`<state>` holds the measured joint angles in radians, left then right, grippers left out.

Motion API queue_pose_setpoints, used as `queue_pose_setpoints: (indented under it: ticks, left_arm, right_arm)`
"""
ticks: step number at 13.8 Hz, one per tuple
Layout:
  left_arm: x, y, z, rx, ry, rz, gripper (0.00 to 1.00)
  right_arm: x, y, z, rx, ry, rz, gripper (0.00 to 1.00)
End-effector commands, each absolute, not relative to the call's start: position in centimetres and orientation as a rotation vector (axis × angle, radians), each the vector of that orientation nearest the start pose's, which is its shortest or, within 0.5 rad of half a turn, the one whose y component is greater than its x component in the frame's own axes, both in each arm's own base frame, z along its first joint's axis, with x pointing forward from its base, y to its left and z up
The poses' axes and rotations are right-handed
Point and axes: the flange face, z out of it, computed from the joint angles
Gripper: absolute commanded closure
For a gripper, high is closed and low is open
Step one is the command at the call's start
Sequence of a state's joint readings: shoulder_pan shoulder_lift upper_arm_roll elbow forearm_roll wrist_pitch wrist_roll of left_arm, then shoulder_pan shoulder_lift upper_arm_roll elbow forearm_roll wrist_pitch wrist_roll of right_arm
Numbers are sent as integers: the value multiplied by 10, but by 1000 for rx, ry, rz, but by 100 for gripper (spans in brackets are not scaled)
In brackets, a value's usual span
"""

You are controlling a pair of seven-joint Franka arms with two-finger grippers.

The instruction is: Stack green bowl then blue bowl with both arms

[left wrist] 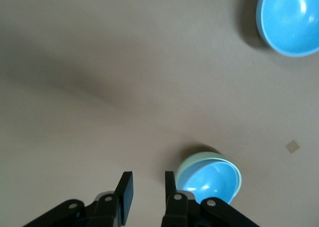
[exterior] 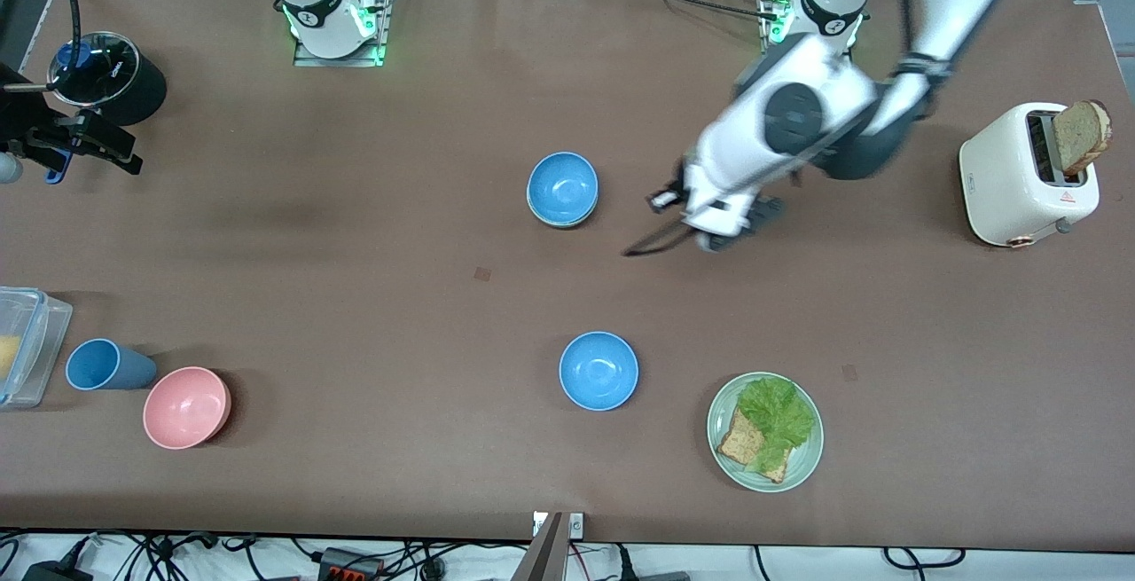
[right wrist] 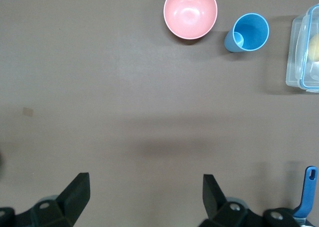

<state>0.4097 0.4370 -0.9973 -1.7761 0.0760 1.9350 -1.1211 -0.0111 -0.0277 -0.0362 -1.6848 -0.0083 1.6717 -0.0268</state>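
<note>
One bowl [exterior: 562, 188] sits nested in another bowl [left wrist: 188, 163] mid-desk [exterior: 355, 297]. A second lone bowl [exterior: 598, 370] lies nearer the front camera, a plate [exterior: 723, 439] beside it toward the left arm's end. The toaster [exterior: 1020, 175] stands at that end.

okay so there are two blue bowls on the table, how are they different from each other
The blue bowl farther from the front camera sits nested in the green bowl; the other blue bowl, nearer to the camera, stands alone on the table. The stacked one is beside the left gripper; the lone one is beside the lettuce plate. Both are upright, empty and alike in colour and size.
</note>
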Motion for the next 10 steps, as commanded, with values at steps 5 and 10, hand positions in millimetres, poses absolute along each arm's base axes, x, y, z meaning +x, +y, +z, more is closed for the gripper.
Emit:
queue_pose_setpoints:
  ticks: [5,10]
  left_arm:
    - [600,-161,464,-3234,-482,463,36]
    - [583,-76,503,-3202,-126,273,0]
  right_arm:
    - [550,-26,596,-3158,7,-28,0]
    - [550,-26,593,-3157,7,-9,0]
